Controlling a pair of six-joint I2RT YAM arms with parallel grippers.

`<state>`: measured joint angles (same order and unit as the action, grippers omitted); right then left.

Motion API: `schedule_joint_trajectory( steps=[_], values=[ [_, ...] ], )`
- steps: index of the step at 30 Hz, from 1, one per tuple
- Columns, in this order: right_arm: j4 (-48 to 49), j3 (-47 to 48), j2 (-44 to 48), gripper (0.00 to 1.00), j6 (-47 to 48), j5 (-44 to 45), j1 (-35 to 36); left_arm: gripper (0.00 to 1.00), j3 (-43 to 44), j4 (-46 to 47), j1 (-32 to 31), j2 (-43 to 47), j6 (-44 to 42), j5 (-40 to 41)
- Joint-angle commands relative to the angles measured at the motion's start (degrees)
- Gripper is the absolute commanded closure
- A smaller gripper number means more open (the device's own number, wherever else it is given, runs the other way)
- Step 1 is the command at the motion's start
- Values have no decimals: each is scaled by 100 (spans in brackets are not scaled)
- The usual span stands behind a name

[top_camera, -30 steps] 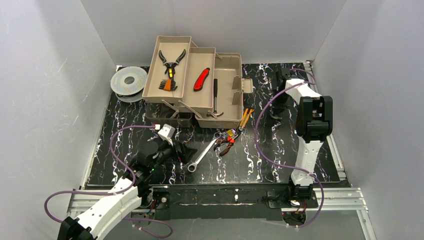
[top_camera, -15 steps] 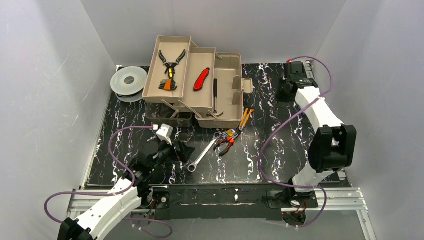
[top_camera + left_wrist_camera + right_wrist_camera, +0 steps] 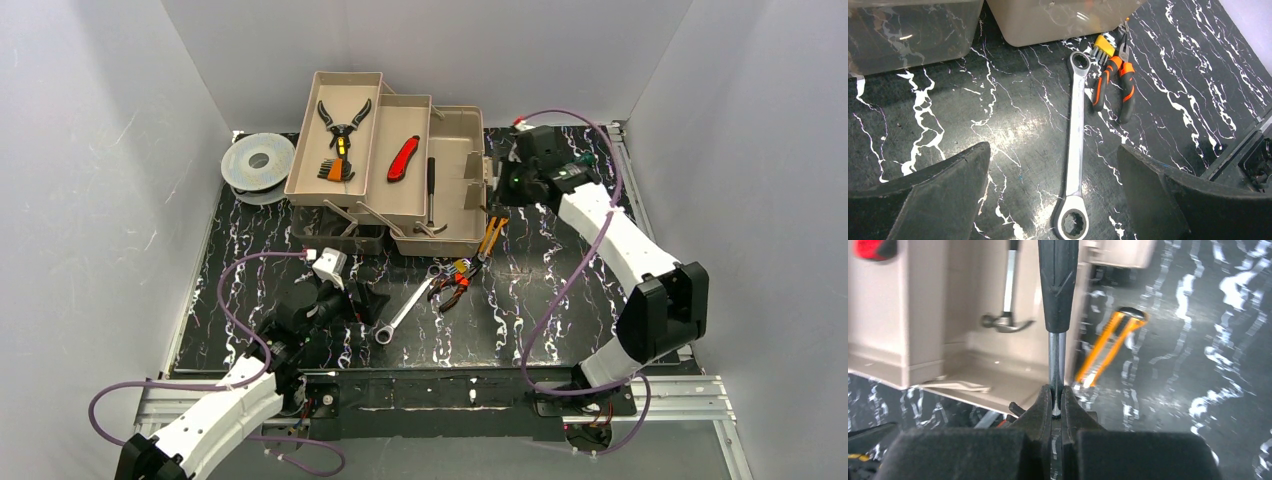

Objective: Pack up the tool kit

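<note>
The right arm [image 3: 610, 235] had swung in from the far right corner to the right wall of the toolbox [image 3: 460, 190], which stood open at the far side of the bench [image 3: 470, 330]. The left arm had not moved.

The right tool [image 3: 1057, 397] was pinched narrow on the bare shaft of a hammer [image 3: 1058, 285], with the heavy handle out ahead. On so thin a hold the hammer could probably swivel or slide, and its handle might catch the wall or drop onto the other hammer [image 3: 1007, 320] inside.

The right arm's elbow was folded at the near right, its forearm stretched far and left, its wrist tipped toward the box. The left arm lay low, and the left tool [image 3: 1052, 150] gaped wide over the wrench [image 3: 1076, 145], beside the pliers [image 3: 1115, 87]. Flat on the bench, the wrench might skid when pinched.
</note>
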<state>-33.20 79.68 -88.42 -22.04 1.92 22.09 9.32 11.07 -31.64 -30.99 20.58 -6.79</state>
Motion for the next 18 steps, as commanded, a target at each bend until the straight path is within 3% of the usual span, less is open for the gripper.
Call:
schedule_joint_trajectory(
  steps=[1, 5, 18],
  values=[
    [369, 631, -380, 99, -381, -372, 472, 2, 42, -75, -18, 128, -10, 54],
    [538, 941, -839, 99, -646, -840, 560, 2, 4, -76, -18, 252, -1, 50],
    [538, 1563, -1549, 99, -849, -938, 778, 2, 75, -72, -18, 148, -19, -40]
  ],
)
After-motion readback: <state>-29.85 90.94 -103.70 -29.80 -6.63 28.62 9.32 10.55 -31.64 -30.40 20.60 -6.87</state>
